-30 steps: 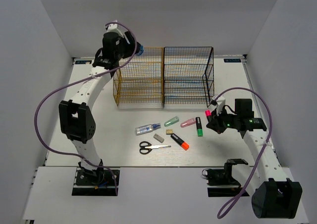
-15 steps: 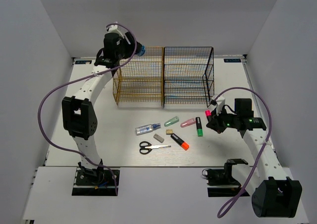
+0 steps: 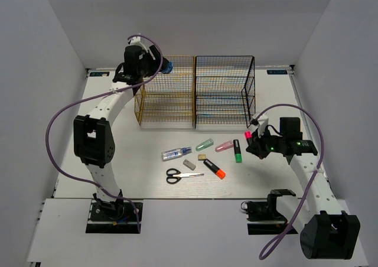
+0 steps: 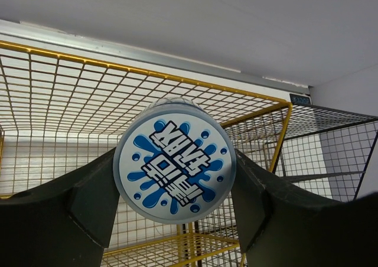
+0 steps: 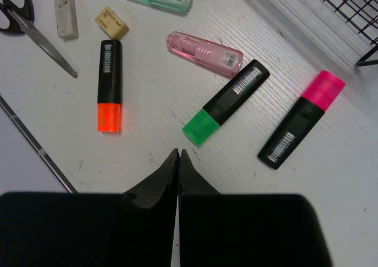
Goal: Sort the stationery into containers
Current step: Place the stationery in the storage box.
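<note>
My left gripper [image 3: 160, 64] is shut on the blue-and-white tub, held above the back left corner of the gold rack [image 3: 166, 95]. In the left wrist view the tub fills the space between the fingers [image 4: 88, 196], over the gold rack [image 4: 65, 95]. My right gripper [image 3: 255, 146] is shut and empty, low over the table. Just beyond its tips [image 5: 178, 153] lie a green-capped black highlighter [image 5: 226, 101], a pink-capped one [image 5: 301, 119] and an orange-capped one [image 5: 110, 85].
The black rack [image 3: 224, 90] stands to the right of the gold one. In front of the racks lie a clear tube [image 3: 176, 153], pastel green [image 3: 204, 143] and pink [image 3: 224, 146] highlighters, scissors [image 3: 179, 175], a grey eraser [image 3: 189, 164] and a tan eraser [image 3: 202, 157].
My left gripper has dipped slightly toward the gold rack's top with the tub in it. The right arm has not moved.
</note>
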You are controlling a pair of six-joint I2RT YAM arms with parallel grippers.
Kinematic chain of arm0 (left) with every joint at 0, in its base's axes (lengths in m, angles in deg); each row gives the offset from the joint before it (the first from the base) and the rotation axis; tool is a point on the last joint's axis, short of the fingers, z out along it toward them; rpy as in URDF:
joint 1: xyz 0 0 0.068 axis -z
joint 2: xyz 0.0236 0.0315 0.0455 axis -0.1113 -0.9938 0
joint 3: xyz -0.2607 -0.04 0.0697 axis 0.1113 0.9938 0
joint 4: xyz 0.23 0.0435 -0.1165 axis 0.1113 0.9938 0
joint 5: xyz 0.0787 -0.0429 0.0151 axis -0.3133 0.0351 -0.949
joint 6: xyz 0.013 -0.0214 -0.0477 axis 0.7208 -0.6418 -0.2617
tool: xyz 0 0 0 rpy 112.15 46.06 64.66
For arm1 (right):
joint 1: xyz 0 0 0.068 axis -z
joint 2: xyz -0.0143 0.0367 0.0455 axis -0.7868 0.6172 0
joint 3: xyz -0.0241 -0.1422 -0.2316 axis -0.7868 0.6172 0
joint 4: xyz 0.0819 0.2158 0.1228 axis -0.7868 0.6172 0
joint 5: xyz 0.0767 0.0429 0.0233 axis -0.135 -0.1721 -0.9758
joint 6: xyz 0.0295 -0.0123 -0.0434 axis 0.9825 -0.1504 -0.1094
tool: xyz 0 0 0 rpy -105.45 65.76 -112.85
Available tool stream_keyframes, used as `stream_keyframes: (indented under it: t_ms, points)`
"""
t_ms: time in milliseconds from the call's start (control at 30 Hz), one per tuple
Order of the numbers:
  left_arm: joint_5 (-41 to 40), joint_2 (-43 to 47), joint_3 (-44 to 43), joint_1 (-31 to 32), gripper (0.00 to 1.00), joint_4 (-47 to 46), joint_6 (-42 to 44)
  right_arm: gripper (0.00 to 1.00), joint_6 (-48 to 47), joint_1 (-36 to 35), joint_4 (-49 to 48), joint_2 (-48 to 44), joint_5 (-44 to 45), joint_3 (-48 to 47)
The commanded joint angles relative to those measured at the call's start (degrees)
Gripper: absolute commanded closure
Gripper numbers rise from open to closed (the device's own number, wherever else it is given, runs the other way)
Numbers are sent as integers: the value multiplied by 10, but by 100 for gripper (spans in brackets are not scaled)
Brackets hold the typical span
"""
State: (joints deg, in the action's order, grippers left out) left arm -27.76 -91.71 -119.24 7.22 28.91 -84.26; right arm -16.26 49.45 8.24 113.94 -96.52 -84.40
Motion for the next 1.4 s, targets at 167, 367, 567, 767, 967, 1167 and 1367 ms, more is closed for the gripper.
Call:
stream_keyframes:
  t_ms: [167, 367, 567, 767, 967, 1167, 1367]
  points:
    - [18, 34, 0, -5, 100, -9, -2, 100, -3, -2, -9, -1, -9, 3]
    - [13, 23, -29, -9, 83, 17, -1, 100, -4, -2, -9, -1, -8, 2]
    - [6, 13, -43, -9, 51, 31, -1, 100, -4, -1, -9, -2, -9, 3]
    - [1, 3, -65, -9, 40, 48, 2, 100, -6, -2, -9, -3, -9, 3]
    - [2, 0, -77, -9, 31, 55, 0, 100, -6, -1, -9, -4, -8, 5]
    - [-1, -7, -82, -10, 30, 65, 0, 100, -6, -1, -9, -5, -8, 3]
    - [0, -13, -77, -9, 20, 66, 0, 100, -8, -2, -7, -7, -6, 3]
